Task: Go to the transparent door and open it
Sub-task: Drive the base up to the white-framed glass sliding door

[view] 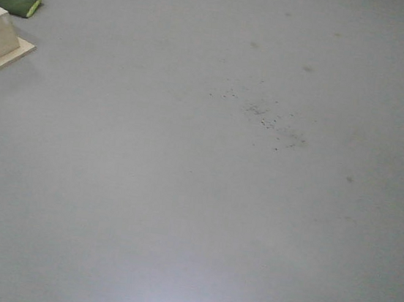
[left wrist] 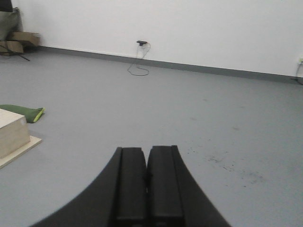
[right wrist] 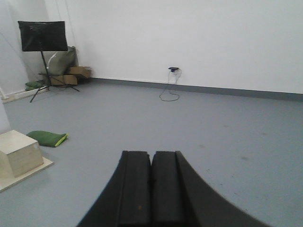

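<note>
L gripper, R gripper closed; grey floor.

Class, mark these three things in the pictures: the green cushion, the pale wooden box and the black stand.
green cushion (right wrist: 47, 138): right wrist view, middle of its top.
pale wooden box (right wrist: 23, 161): right wrist view, its near side face.
black stand (right wrist: 42, 35): right wrist view, centre of its flat panel.

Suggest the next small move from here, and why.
Probably rotate the base in place to search. No glass door shows in any view: only grey floor, a white wall, a wooden box and a music stand. The left end effector and right end effector are shut and empty, so the arms have nothing to reach.
</note>
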{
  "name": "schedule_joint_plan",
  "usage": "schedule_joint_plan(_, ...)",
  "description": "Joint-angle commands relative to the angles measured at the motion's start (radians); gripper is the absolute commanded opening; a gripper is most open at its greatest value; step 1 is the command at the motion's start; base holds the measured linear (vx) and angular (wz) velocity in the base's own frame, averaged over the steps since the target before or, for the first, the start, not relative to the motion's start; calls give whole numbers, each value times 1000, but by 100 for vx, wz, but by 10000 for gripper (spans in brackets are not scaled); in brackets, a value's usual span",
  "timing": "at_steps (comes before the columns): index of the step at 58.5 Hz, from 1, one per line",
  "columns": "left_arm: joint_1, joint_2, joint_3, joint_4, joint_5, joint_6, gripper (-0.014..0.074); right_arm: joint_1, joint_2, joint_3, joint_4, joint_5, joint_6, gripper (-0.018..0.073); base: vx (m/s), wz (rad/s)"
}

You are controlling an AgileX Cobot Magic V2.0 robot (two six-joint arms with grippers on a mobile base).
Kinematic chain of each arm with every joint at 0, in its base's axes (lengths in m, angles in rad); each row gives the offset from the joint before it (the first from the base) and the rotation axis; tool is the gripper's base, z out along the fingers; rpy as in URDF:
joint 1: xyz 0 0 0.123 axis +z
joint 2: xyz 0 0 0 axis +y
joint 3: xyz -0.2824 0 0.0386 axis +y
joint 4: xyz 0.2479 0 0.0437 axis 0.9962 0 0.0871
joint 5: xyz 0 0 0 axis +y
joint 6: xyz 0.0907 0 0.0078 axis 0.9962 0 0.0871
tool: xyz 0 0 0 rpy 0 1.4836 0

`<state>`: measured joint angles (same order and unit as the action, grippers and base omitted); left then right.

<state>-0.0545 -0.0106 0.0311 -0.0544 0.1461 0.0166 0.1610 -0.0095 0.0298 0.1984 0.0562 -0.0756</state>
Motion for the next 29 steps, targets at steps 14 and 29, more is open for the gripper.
schedule_joint_plan(14, -5, -15, 13, -4, -79, -5, -6, -1, -16, 4, -3, -83, -10, -9, 51, 53)
schedule_joint_plan(29, -5, -15, 13, -4, -79, -5, -6, -1, -16, 4, -3, -83, -10, -9, 47, 64)
